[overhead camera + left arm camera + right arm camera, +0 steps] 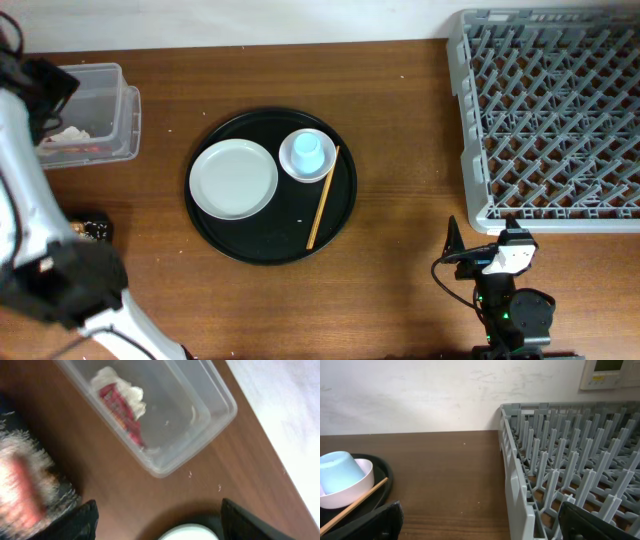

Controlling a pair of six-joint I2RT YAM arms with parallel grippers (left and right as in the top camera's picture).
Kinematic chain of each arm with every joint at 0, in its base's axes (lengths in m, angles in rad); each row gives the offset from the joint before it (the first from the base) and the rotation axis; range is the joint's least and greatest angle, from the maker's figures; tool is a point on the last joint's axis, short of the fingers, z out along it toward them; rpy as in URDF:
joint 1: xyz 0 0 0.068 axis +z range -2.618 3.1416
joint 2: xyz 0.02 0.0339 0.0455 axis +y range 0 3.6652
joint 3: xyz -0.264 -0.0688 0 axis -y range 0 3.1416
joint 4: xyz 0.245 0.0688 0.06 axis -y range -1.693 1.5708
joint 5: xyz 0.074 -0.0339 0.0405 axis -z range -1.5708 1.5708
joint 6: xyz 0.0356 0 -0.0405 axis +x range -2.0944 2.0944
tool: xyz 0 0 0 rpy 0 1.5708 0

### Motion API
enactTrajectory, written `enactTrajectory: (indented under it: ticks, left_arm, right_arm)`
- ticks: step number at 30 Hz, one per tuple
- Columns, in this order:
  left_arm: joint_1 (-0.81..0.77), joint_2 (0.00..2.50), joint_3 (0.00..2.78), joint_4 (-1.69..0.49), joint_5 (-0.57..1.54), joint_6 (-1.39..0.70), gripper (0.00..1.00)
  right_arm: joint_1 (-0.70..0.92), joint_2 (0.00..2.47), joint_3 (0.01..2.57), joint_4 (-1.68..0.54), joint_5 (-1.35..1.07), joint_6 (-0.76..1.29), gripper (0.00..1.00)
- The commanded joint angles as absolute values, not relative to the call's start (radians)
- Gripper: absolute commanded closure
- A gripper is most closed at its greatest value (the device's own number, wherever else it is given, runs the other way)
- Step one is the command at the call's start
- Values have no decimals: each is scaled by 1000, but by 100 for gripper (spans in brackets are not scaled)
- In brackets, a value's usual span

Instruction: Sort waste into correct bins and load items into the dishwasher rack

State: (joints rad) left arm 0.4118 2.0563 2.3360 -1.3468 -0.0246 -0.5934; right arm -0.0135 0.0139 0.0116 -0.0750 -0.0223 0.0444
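Observation:
The clear tub [110, 105] stands at the far left and holds the crumpled white tissue [122, 390] and the red wrapper [120, 410]. A round black tray [270, 245] in the middle carries the white plate [233, 178], the light-blue cup [308, 150] lying in its pale dish [293, 165], and the wooden chopsticks [322, 210]. The grey rack [550, 120] fills the right side. My left gripper [52, 88] hangs open and empty over the tub's left part [159, 506]. My right gripper [482, 248] is open and empty in front of the rack's near-left corner [480, 512].
A small black container [95, 228] sits at the left, partly hidden by my left arm; a blurred beige and orange mass [25, 490] shows in the left wrist view. The rack's wall [512, 470] rises just right of my right gripper. A white wall lies behind.

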Motion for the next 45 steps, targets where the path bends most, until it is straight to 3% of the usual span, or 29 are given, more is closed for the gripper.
enactTrajectory:
  ticks: [1, 4, 11, 14, 15, 22, 34, 37, 38, 40, 45]
  left_arm:
    - [416, 1932, 2352, -1498, -114, -627, 26]
    - [416, 1924, 2348, -1688, -163, -790, 25]
    - [423, 1768, 2111, -1688, -273, -775, 25]
    - [518, 1650, 1870, -1681, -314, -989, 3]
    - [554, 1617, 1778, -1670, -315, -1039, 1]
    - [684, 1588, 1530, -1658, -247, -1114, 1]
    - [683, 1588, 1524, -1658, -231, -1114, 1]
    - [683, 1588, 1524, -1658, -231, -1114, 1]
    - [683, 1588, 1524, -1658, -231, -1114, 1]
    - [683, 1588, 1524, -1658, -231, -1114, 1]
    - [683, 1588, 1524, -1658, -231, -1114, 1]
  right_arm:
    - [-21, 7, 6, -79, -14, 37, 2]
    - [-21, 7, 6, -79, -14, 37, 2]
    - [-21, 7, 6, -79, -14, 37, 2]
    - [-21, 7, 6, -79, -14, 37, 2]
    - [-21, 7, 6, -79, -14, 37, 2]
    - [-21, 7, 6, -79, -14, 37, 2]
    - [-21, 7, 6, -65, -23, 44, 1]
    - [-21, 7, 6, -9, -332, 315, 2]
    - [-20, 7, 6, 2, -560, 564, 2]
    - [-20, 7, 6, -4, -851, 867, 1]
    - [-20, 7, 6, 60, -873, 1247, 2]
